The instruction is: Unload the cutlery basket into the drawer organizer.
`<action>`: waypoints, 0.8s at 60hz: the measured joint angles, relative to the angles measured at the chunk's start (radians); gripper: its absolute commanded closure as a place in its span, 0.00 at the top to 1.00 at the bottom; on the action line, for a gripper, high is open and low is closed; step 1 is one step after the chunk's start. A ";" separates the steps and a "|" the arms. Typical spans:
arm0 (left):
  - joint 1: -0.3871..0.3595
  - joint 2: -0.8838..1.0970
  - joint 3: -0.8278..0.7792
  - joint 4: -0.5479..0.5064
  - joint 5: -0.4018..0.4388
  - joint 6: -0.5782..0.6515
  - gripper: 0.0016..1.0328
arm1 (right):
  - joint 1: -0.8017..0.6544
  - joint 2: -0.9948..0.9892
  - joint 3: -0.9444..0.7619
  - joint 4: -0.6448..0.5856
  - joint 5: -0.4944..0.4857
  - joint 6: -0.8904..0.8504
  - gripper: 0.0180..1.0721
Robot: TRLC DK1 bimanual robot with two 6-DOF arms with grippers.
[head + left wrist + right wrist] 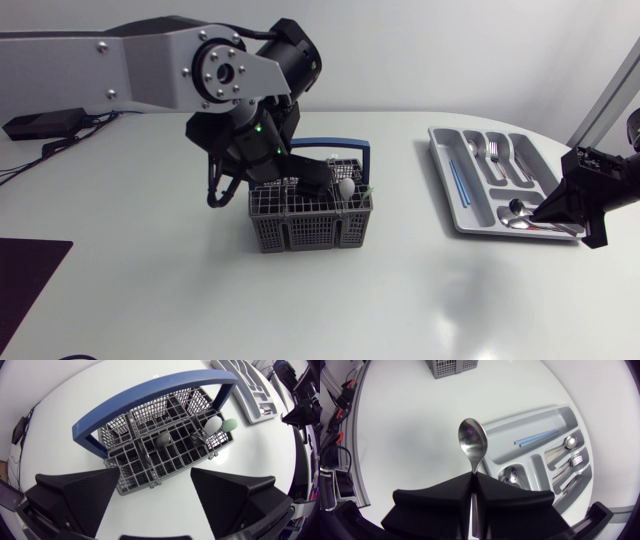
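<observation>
Between right jaws: one spoon [472,442].

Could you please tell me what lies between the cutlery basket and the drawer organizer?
Only bare tabletop lies between the basket and the organizer, as the head view shows.

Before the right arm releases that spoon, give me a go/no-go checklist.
1. Right gripper shut on the spoon: ok.
2. Held spoon lined up over the drawer organizer compartment with the stored spoon: cannot tell; its bowl shows near the organizer's edge.
3. Left gripper open above the cutlery basket: ok.
4. Arms well apart, one at the basket, one at the organizer: ok.
5. Basket emptied: not ok; a white-tipped piece and a green-tipped piece stand in it.
</observation>
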 measured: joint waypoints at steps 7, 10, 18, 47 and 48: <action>-0.011 0.002 0.000 0.008 -0.004 -0.094 0.96 | -0.030 0.090 0.059 0.006 0.034 -0.045 0.05; -0.014 0.003 0.000 0.012 -0.004 -0.137 0.96 | -0.040 0.128 0.082 0.018 0.053 -0.060 0.05; -0.016 0.016 0.000 0.015 -0.004 -0.205 0.96 | -0.060 0.220 0.133 0.065 0.101 -0.083 0.06; -0.025 0.035 0.000 0.023 -0.068 -0.330 0.96 | -0.041 0.346 0.159 0.254 0.249 -0.097 0.22; -0.026 0.037 0.000 0.023 -0.071 -0.330 0.96 | -0.039 0.348 0.159 0.262 0.253 -0.097 0.23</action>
